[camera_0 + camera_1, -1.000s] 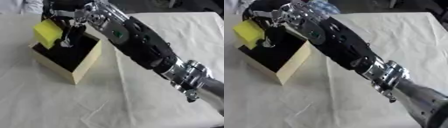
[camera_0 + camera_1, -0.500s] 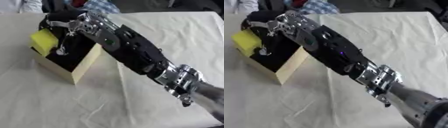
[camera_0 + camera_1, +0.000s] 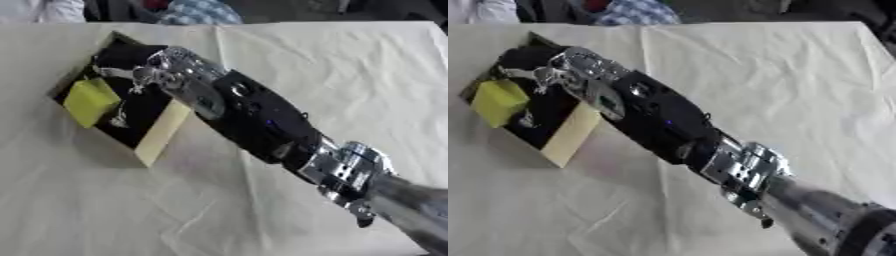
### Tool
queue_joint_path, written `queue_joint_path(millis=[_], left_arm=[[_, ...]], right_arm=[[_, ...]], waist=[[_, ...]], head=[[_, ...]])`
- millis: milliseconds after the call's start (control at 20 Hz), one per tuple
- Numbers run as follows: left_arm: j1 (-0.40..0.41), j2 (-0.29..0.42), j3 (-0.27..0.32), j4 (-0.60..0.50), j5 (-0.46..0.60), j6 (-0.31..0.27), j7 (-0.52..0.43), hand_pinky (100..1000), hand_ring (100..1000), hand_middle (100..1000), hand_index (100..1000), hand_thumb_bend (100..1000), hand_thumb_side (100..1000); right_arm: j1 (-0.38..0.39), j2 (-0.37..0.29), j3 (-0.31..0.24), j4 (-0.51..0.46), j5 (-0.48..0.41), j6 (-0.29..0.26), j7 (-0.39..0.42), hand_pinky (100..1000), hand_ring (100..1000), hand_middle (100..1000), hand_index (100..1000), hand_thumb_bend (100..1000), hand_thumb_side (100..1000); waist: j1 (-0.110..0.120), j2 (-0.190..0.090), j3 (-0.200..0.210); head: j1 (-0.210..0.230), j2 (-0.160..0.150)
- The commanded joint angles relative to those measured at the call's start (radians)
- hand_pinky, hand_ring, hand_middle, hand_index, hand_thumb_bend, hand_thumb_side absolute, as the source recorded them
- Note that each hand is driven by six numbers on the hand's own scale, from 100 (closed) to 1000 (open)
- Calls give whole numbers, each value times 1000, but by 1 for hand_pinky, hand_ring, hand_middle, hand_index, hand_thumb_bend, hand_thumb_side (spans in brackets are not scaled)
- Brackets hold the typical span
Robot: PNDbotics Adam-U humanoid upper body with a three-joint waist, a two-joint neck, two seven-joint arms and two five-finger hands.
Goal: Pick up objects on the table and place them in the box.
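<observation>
Since the earlier frames, the yellow block [image 3: 90, 101] has been lowered from above the box rim to a position at the box's left rim, and the right hand [image 3: 131, 75] has been brought down over the opening.

Left eye view: the box is shown tilted on the white tablecloth [image 3: 306, 65], with a black interior and a pale cream side wall facing the lower right. The yellow block is seen over the left part of the opening, overlapping the left rim. The right hand is positioned over the upper part of the box, with the black and silver right arm [image 3: 262, 125] extended diagonally from the lower right corner. Whether the block is held or has been released cannot be told; the fingers are blurred against the dark interior.

Right eye view: the same arrangement is shown. The yellow block [image 3: 499, 101] is seen at the left edge of the box [image 3: 569, 141], and the right hand [image 3: 540, 72] is located just beside it, above and to its right. The finger posture cannot be determined here either.
</observation>
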Motion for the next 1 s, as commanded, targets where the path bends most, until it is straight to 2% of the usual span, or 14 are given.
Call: queue_joint_path(millis=[50,350,600,1000], left_arm=[[-8,13,2,-19,4,1,-4,699,850,874,668,100,667],[0,15,3,-19,-2,4,-8,700,853,878,666,100,670],[-1,14,2,-19,-4,7,-14,700,855,880,665,100,672],[-5,11,1,-19,-8,11,-21,700,857,883,663,100,674]], right_arm=[[-31,-44,-15,-18,-4,11,-11,556,579,468,557,100,193],[-66,-115,-48,-52,-11,56,-19,569,585,472,560,100,172],[-56,-127,-64,15,50,65,-46,587,599,479,571,100,161],[-45,-128,-94,139,174,37,-125,610,616,494,585,117,143]], waist=[[6,-15,-4],[9,-13,-13],[11,-9,-14],[10,2,-9]], head=[[-1,-10],[-3,-13],[-7,-20],[-13,-32]])
